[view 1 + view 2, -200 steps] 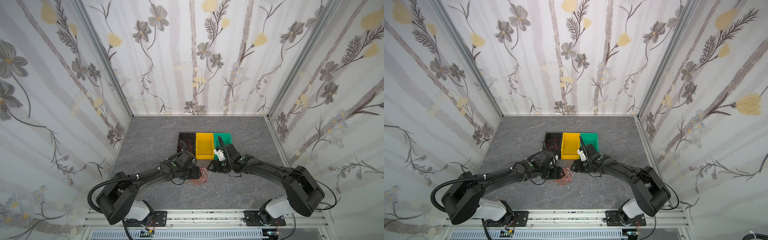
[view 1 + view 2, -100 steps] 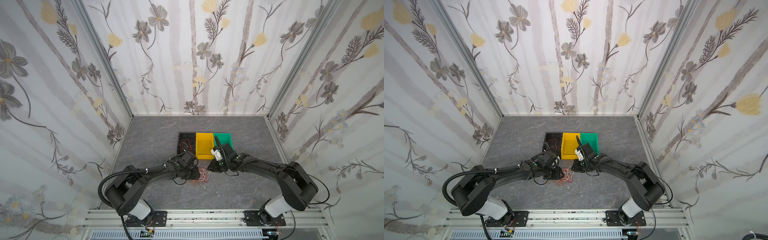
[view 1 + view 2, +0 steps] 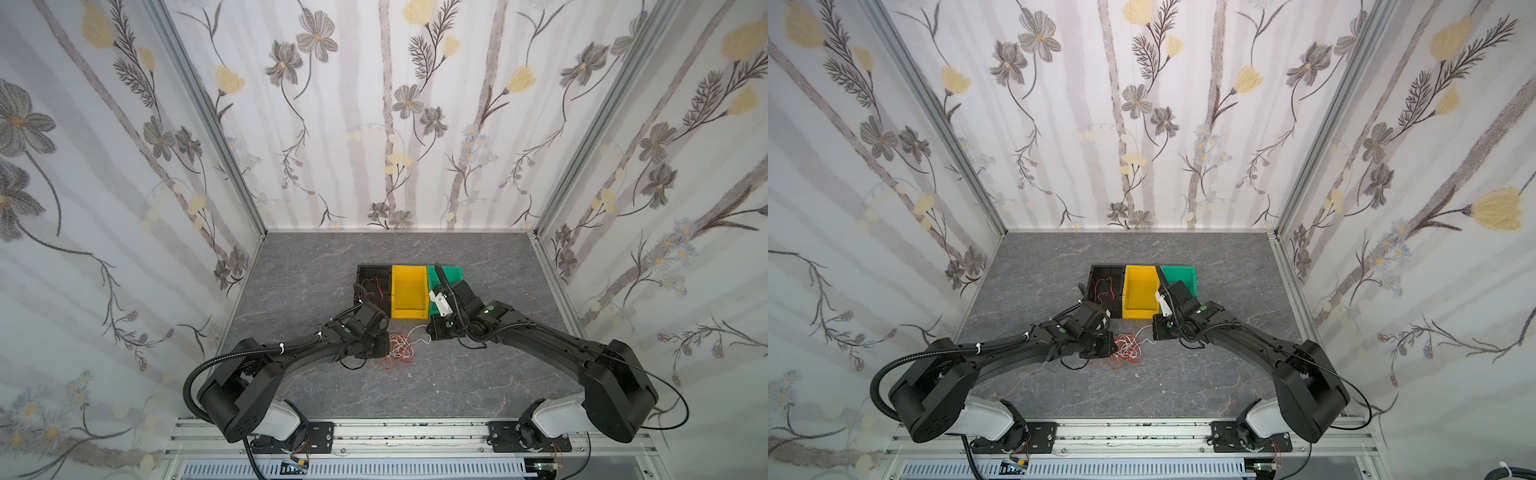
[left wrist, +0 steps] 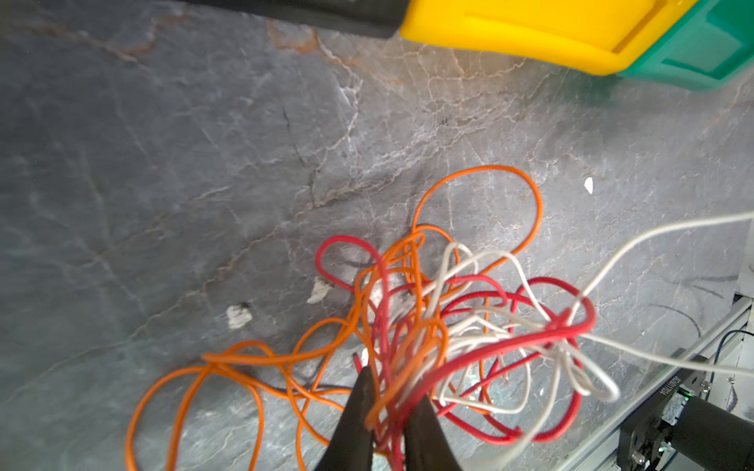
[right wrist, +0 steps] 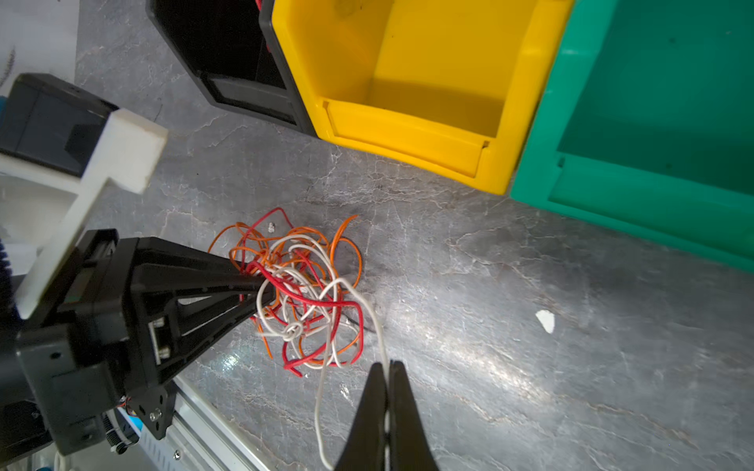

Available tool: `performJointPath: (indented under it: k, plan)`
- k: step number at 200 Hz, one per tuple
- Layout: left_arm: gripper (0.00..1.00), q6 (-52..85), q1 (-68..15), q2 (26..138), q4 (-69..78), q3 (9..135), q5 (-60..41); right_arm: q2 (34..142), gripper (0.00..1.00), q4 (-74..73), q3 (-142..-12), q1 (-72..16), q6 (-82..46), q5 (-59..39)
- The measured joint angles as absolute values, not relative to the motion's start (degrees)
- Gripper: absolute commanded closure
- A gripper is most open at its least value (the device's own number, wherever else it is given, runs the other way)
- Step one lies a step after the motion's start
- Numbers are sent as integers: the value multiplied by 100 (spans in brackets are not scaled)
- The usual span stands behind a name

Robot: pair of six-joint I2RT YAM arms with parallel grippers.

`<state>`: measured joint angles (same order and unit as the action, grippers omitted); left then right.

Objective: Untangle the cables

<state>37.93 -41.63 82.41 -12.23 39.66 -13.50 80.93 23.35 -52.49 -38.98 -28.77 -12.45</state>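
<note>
The cables (image 3: 397, 352) (image 3: 1125, 350) lie as one tangle of red, orange and white loops on the grey floor, in front of the bins. My left gripper (image 4: 389, 393) (image 3: 385, 345) reaches into the tangle's left side. Its fingers are shut on a bunch of red and orange strands. My right gripper (image 5: 387, 365) (image 3: 429, 332) sits to the right of the heap, shut on a single white cable (image 5: 369, 312). That white cable (image 4: 653, 233) runs from the tangle out to the right gripper. Its loose end hangs beside the fingers.
Three bins stand in a row just behind the tangle: a black bin (image 3: 360, 283) with a red wire (image 3: 374, 289) inside, a yellow bin (image 3: 409, 291) and a green bin (image 3: 452, 272). The aluminium rail (image 3: 395, 428) borders the floor's near edge.
Both grippers have closed over the last second. The left one now pinches red and orange strands in the heap. The right one clamps the white cable.
</note>
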Motion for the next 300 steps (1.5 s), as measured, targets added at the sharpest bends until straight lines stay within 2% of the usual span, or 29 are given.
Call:
performJointPath:
  k: [72,141,160,196,216,269,285,300]
  plan:
    - [83,3881,-4064,7413,-1439,3520,-1059,7422,100,3094,-5452,-3898,-2541,-292]
    - [81,4117,-3979,6578,-1619,3177,-746,7011,100,3511,-5404,-3898,-2504,134]
    - [76,4119,-3929,6473,-1828,3225,-703,6938,100,3557,-5404,-3898,-2504,209]
    - [49,4018,-3717,6479,-2112,3653,-799,6984,100,3557,-5457,-3898,-2508,143]
    - [42,3854,-3701,6772,-2021,3988,-1168,7065,100,3439,-5465,-3898,-2578,-95]
    - [35,3503,-3870,7782,-1396,4167,-2115,7220,100,3114,-5509,-3898,-2842,-598]
    - [37,3430,-3924,8023,-1179,4167,-2252,7271,100,3011,-5509,-3898,-2891,-720]
    - [43,3350,-3940,8246,-1092,4167,-2296,7312,100,2921,-5509,-3898,-2965,-816]
